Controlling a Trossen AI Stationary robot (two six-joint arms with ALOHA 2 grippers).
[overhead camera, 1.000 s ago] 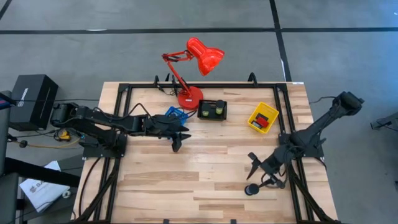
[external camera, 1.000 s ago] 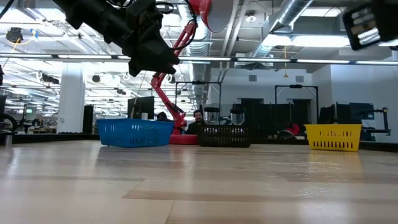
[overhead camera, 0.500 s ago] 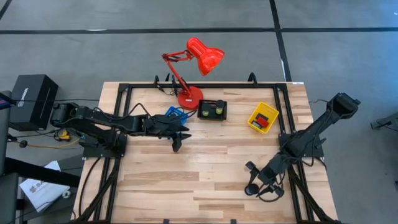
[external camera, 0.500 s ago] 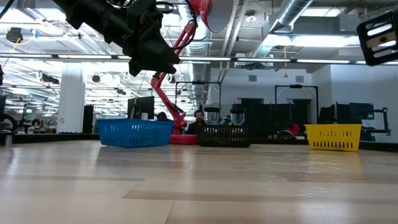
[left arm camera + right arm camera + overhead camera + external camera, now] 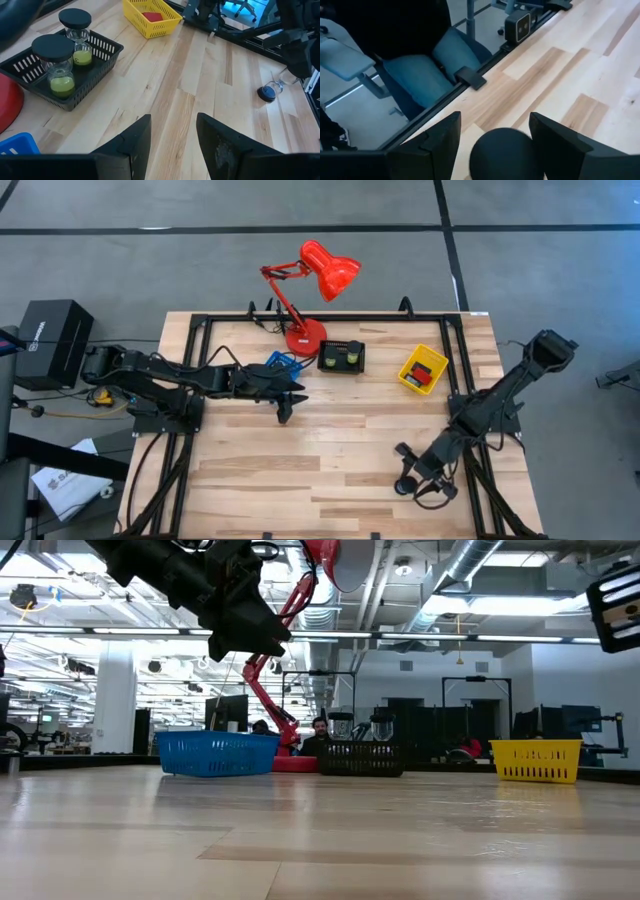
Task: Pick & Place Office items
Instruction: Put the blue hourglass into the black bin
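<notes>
The right gripper reaches low over the wooden table's near right corner, fingers spread either side of a black-capped cylinder, not gripping. The left gripper hovers open beside the blue bin; concrete floor surrounds the table

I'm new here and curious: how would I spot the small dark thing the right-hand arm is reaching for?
Find the pale wooden table and its near right corner. Between the right gripper's open fingers lies a small black hourglass, alone on bare wood, while its two green-sand twins stand in the black basket.
</notes>
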